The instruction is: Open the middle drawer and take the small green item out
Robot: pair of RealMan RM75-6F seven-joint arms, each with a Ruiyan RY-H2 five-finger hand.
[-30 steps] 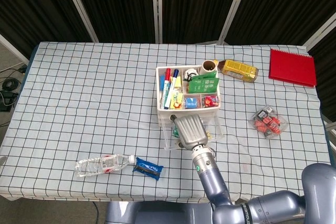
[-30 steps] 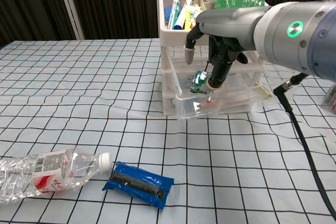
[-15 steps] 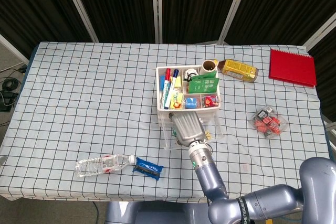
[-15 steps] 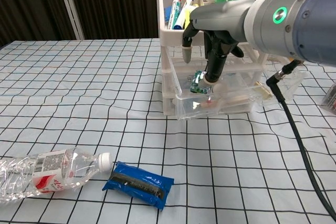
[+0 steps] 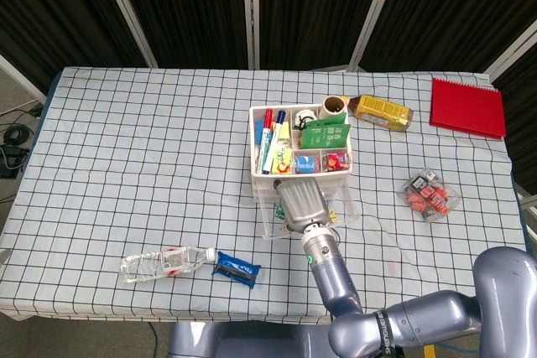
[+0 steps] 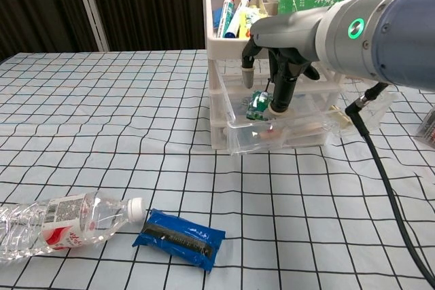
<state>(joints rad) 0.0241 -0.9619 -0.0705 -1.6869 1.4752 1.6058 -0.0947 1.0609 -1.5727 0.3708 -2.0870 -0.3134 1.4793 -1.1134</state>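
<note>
The small green item [image 6: 256, 106] lies in the pulled-out clear middle drawer [image 6: 285, 142] of the white organizer [image 6: 216, 45]. My right hand [image 6: 280, 49] hangs over the drawer with its fingers pointing down into it. One fingertip [image 6: 278, 104] sits right beside the green item, and the thumb [image 6: 248, 71] stays higher and apart from it. In the head view the right hand [image 5: 302, 204] covers most of the open drawer [image 5: 270, 222], and the green item is partly visible just left of the hand. My left hand shows in neither view.
A crushed water bottle [image 6: 61, 219] and a blue packet [image 6: 179, 238] lie at the front left. A bottle with a yellow label [image 5: 382, 111], a red notebook [image 5: 467, 107] and a clear packet of small items [image 5: 428, 194] lie to the right. A black cable [image 6: 387, 181] trails from the arm.
The right hand has shifted slightly right over the drawer, its fingertip staying by the green item. The item has not visibly moved.
</note>
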